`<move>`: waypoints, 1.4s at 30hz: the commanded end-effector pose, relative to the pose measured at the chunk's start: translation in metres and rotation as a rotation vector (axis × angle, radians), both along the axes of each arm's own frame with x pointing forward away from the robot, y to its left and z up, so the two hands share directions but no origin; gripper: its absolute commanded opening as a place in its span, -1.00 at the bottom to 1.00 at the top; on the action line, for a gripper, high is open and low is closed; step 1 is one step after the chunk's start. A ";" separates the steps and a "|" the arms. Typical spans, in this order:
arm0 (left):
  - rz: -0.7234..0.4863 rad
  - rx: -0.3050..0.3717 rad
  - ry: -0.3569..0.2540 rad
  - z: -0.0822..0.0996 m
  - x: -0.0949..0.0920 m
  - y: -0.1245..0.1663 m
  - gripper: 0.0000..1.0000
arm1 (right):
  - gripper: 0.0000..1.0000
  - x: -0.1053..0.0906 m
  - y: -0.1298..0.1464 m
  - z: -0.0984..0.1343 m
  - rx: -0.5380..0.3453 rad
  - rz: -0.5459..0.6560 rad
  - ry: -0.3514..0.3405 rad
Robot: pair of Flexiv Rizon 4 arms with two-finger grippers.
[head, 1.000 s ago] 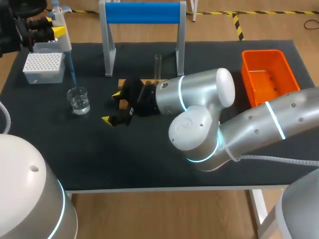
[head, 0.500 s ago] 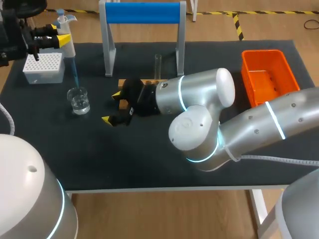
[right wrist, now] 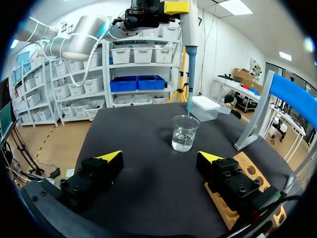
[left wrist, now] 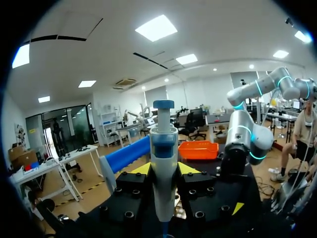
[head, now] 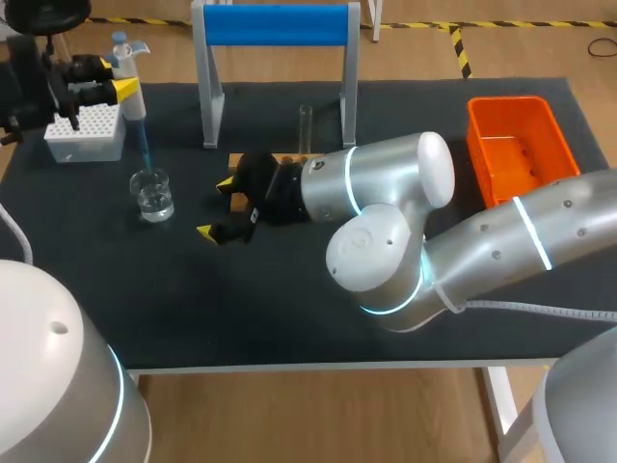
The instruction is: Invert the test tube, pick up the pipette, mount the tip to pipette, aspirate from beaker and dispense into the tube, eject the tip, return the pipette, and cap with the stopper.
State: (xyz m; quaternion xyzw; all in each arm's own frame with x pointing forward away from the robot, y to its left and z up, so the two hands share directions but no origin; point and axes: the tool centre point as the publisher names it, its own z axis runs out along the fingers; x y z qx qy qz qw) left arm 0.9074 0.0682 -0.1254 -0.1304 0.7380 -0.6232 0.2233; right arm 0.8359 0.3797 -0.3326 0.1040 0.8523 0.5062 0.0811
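from above, the left gripper [head: 116, 85] is clasping the pipette [head: 135, 98], its tip pointing down at the beaker [head: 152, 193]; the right gripper [head: 224, 207] is sitting spread nearby. at the left wrist, fingers are squeezing the pipette's body. from the right wrist, the beaker is standing ahead of parted, empty fingers.

Both arms are silver-grey, built from smooth round tubes and ball-like joints. The right arm [head: 386, 188], which comes in over the right edge of the table [head: 289, 318], carries thin light-blue glowing rings [head: 349, 183] at its joints. The left arm [head: 58, 386], at the table's left front corner, has such a ring also, and a pale hose [head: 16, 234] runs beside it. The right gripper [right wrist: 159, 156] has black block-shaped fingers [right wrist: 94, 174] with yellow wedge tips [right wrist: 111, 155]. The left gripper [left wrist: 164, 168] is black too, with round sunk screw holes [left wrist: 124, 191] and the same yellow tips.
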 end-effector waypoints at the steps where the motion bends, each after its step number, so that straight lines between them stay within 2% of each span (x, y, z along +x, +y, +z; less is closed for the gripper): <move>1: 0.000 -0.006 -0.003 -0.008 0.003 0.001 -1.00 | 1.00 0.000 0.001 0.000 -0.002 0.000 0.001; 27: 0.016 -0.050 0.052 -0.046 0.015 0.014 -1.00 | 1.00 0.000 0.001 0.000 -0.002 0.000 0.001; 42: 0.026 -0.067 0.076 -0.058 0.020 0.017 -1.00 | 1.00 0.000 0.001 0.000 -0.002 0.000 0.001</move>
